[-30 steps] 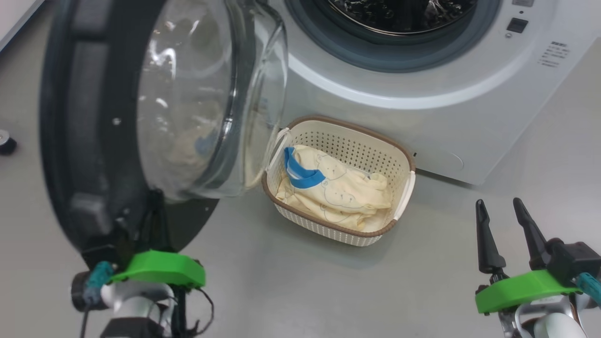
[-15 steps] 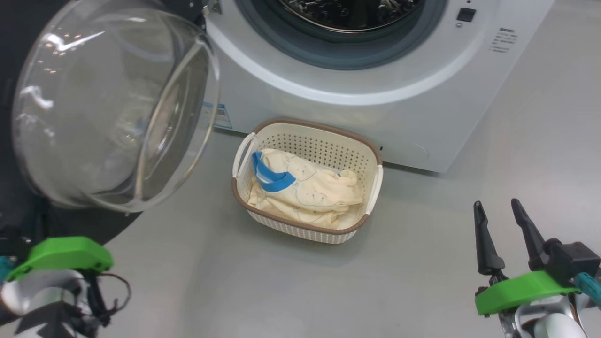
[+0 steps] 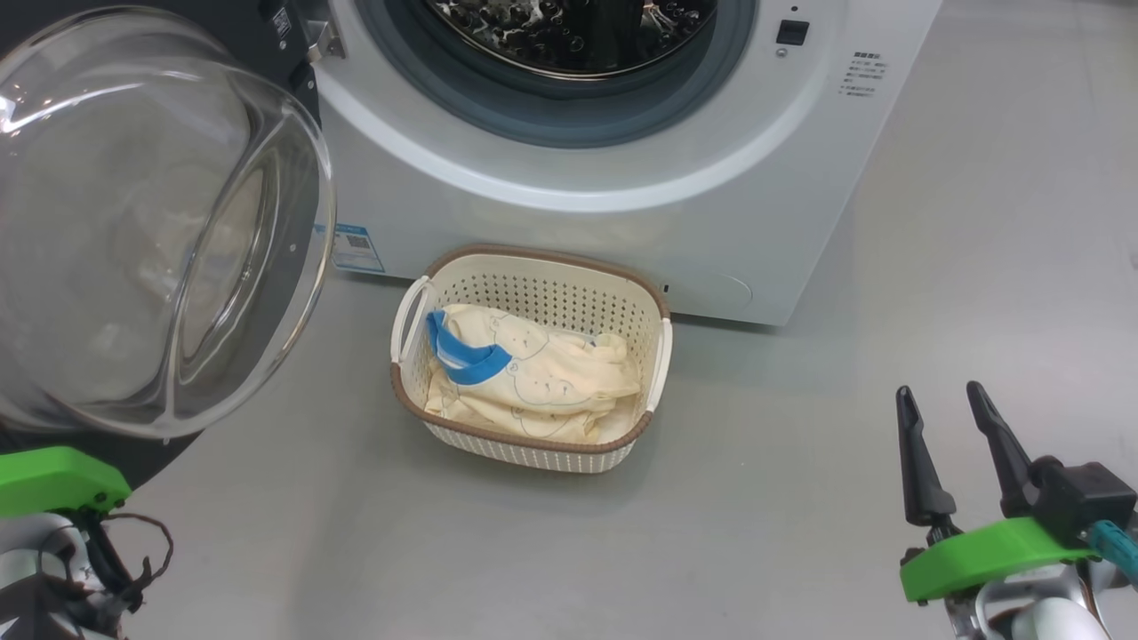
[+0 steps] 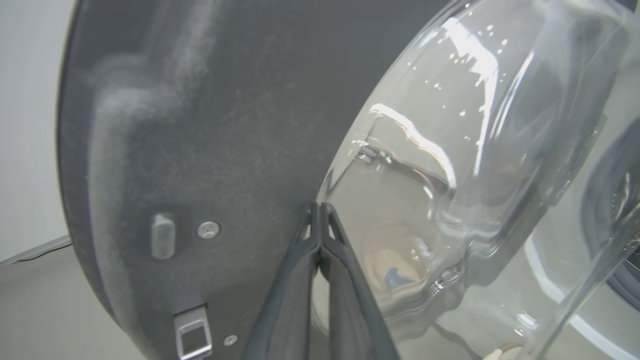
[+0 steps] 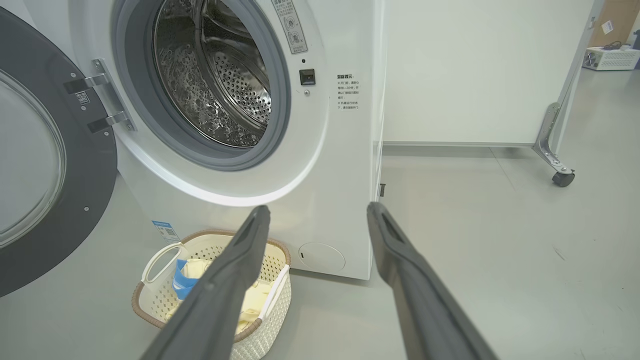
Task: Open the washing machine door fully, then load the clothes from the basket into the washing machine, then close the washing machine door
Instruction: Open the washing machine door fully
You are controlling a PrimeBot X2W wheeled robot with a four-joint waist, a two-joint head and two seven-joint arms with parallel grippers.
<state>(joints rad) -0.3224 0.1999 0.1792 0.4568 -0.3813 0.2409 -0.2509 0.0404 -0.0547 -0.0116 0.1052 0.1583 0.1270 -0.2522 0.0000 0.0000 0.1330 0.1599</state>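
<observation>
The washing machine door [image 3: 151, 231] stands swung open at the left of the washing machine [image 3: 640, 204]. Its glass bowl bulges toward the head camera. In the right wrist view the two metal hinges [image 5: 100, 102] hold the door's black ring at the left edge of the round mouth. The mouth is free, and the grey gasket [image 3: 533, 120] frames the steel drum [image 3: 569, 36].

The basket [image 3: 542, 252] sits on the floor [image 3: 782, 533] just in front of the machine's lower panel. I cannot tell if its back rim touches the panel. A strip of bare floor lies between its left handle and the door's right edge. The clothes [image 3: 542, 382] lie inside the basket, below the rim, with the blue trim toward the left end.

The left gripper [image 4: 320, 206] has its two fingers pressed together, with nothing between them. The tips are at the line where the glass bowl meets the dark ring. Whether they touch it, I cannot tell.

The right gripper [image 3: 940, 391] has its fingers spread apart and holds nothing. It is over bare floor, right of the basket and well apart from it. On that side the floor is open up to a white panel on a caster [image 5: 562, 178].
</observation>
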